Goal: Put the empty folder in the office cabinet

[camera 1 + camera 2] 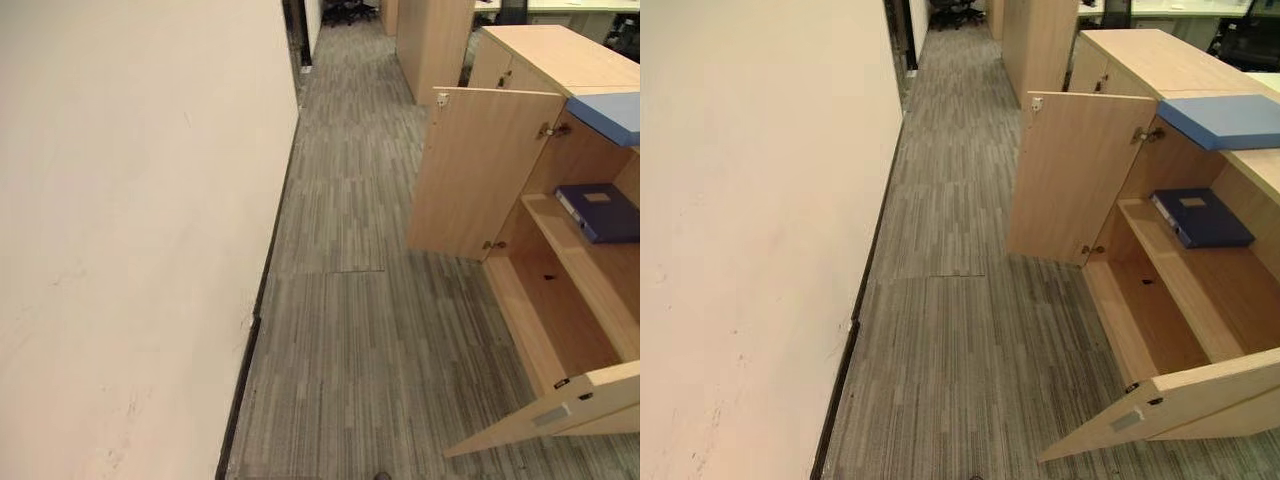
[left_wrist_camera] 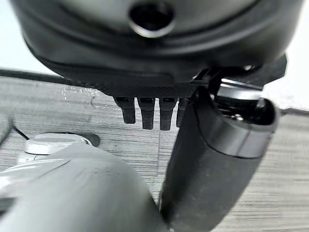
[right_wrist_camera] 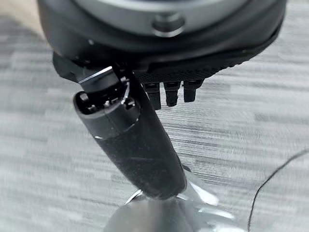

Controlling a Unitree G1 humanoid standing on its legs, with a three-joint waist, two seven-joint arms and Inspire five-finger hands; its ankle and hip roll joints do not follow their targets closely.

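A light wooden office cabinet point(image 1: 1200, 300) is seen at the right with both doors swung open over the grey carpet point(image 1: 960, 330). A dark blue folder point(image 1: 1200, 217) lies flat on the cabinet's upper shelf point(image 1: 1170, 270), and a lighter blue folder point(image 1: 1225, 120) rests on the cabinet's top. A cream wall point(image 1: 750, 230) runs along the left. The left hand point(image 2: 145, 108) and the right hand point(image 3: 171, 92) are shown above the carpet with fingers relaxed and straight, and nothing is held in either.
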